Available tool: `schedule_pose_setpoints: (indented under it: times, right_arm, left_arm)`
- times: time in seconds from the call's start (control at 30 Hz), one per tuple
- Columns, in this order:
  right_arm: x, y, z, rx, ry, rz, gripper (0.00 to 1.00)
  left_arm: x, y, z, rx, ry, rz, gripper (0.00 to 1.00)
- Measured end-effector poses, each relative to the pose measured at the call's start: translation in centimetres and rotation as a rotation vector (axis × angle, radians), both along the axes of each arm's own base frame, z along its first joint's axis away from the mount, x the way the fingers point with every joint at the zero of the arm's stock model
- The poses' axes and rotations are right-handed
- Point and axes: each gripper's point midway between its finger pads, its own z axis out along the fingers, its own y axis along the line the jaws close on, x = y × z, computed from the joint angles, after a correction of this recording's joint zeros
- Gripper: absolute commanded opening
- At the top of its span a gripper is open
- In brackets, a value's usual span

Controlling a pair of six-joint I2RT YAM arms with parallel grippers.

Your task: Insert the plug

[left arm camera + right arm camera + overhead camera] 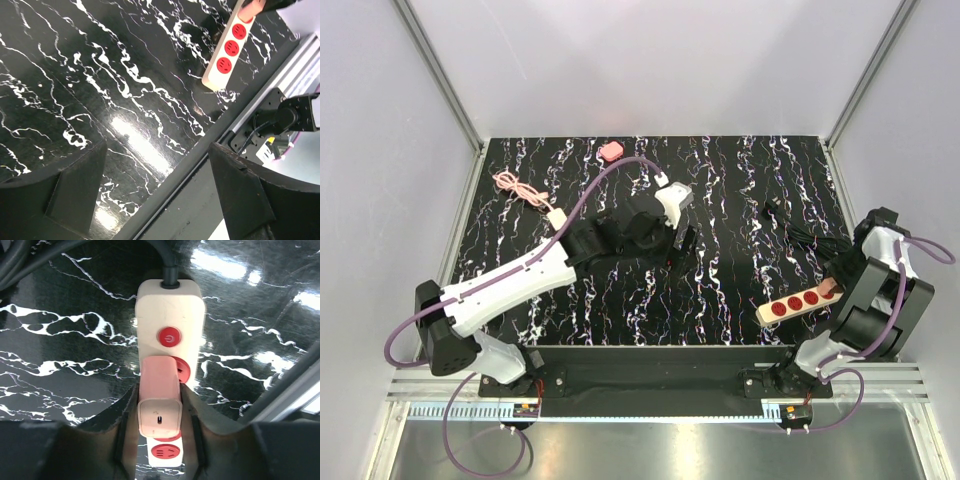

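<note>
1. Right gripper (160, 412) pinches plug (159, 390) at strip's (170, 305) socket (183, 371) by the switch (169, 337); left gripper (157, 185) spread, empty
2. If pins miss the holes, pushing could tilt the plug or slide the unheld strip

Pins of the plug (159, 397) hidden against the power strip (170, 302), socket (183, 371) beneath half covered, strip's end visible at 6 o'clock, cord (167, 262) leaving view at 12 o'clock.

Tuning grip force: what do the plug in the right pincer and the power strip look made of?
The plug looks like smooth matte plastic: pink, cream end face, no glare. The power strip seems hard cream plastic, faintly glossy, moulded rounded corners.
</note>
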Motion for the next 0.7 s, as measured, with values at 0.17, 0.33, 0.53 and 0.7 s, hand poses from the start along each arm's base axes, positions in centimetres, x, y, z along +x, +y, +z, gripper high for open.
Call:
schedule_pose_setpoints:
  times: [0.17,0.33,0.53,0.7]
  right_arm:
    - [0.2,0.0,-0.7,0.007,0.001,0.001,0.14]
    - [0.2,-0.1,-0.8,0.007,-0.004,-0.001,0.0]
    - [0.1,0.2,-1.0,0.014,-0.021,0.001,0.0]
    - [0.4,0.2,-0.6,-0.006,-0.086,-0.012,0.0]
  left_arm:
    - [0.3,0.1,-0.4,0.012,0.004,0.009,0.88]
    - [0.4,0.0,-1.2,0.03,0.016,0.01,0.88]
    - [0.6,-0.3,-2.3,0.054,0.03,0.01,0.88]
    - [0.7,-0.5,-3.3,0.078,0.043,0.01,0.88]
